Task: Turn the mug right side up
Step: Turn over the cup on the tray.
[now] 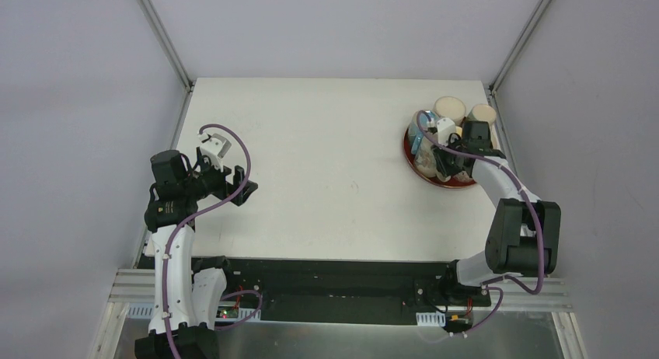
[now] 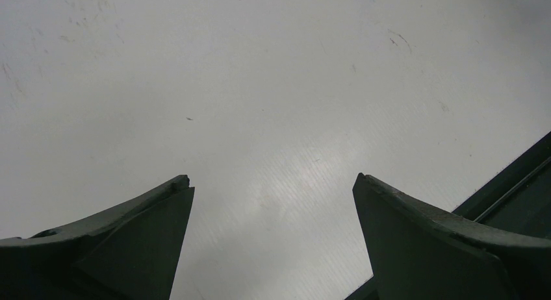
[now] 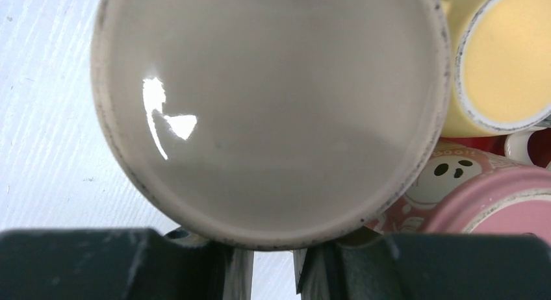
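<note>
Top external view puts the job in the right of the frame: my right arm (image 1: 505, 189) reaches over the red tray (image 1: 455, 185) at the table's (image 1: 326, 165) upper right. The target sits somewhere under my wrist, where I cannot pick it out. My left gripper (image 1: 242, 184) hangs well apart at the left edge, so the right arm is the nearer one by far. Left wrist view shows bare tabletop between widely spread fingers (image 2: 149, 228), released and holding nothing. Right wrist view is filled by the grey mug (image 3: 273, 112), its round, ringed face towards me. I judge this to be the base, so its axis runs roughly along my line of sight. Its lower edge lies just above my right gripper (image 3: 273, 274), whose fingers (image 3: 237, 271) are drawn in to a narrow slit. I cannot tell whether they pinch the mug. A yellow mug (image 3: 500, 60) and a pink mug (image 3: 497, 199) crowd its right side.
</note>
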Robot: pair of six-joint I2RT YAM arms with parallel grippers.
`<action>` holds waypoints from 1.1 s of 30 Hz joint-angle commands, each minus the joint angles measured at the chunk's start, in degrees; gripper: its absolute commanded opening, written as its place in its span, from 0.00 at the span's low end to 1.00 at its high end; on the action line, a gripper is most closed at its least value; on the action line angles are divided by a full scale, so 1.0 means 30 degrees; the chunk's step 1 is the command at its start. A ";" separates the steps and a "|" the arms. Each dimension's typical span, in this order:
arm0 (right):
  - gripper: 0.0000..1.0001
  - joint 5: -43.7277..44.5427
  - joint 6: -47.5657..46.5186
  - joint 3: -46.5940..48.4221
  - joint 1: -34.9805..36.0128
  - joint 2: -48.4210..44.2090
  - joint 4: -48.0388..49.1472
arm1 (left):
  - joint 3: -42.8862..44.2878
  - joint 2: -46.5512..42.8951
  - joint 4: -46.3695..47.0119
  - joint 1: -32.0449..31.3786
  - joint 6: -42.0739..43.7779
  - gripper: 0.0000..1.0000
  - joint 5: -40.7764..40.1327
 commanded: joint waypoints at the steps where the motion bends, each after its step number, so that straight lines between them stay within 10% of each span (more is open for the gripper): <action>1: 0.00 0.0483 0.0202 -0.0637 0.0368 -0.1263 0.1051 | -0.0056 -0.0158 0.0484 0.0241 0.0445 1.00 0.0857; 33: 0.00 -0.2312 0.5172 0.1854 0.2880 -0.7868 -0.0517 | 0.0252 0.0239 0.1483 0.0277 -0.0472 1.00 0.1558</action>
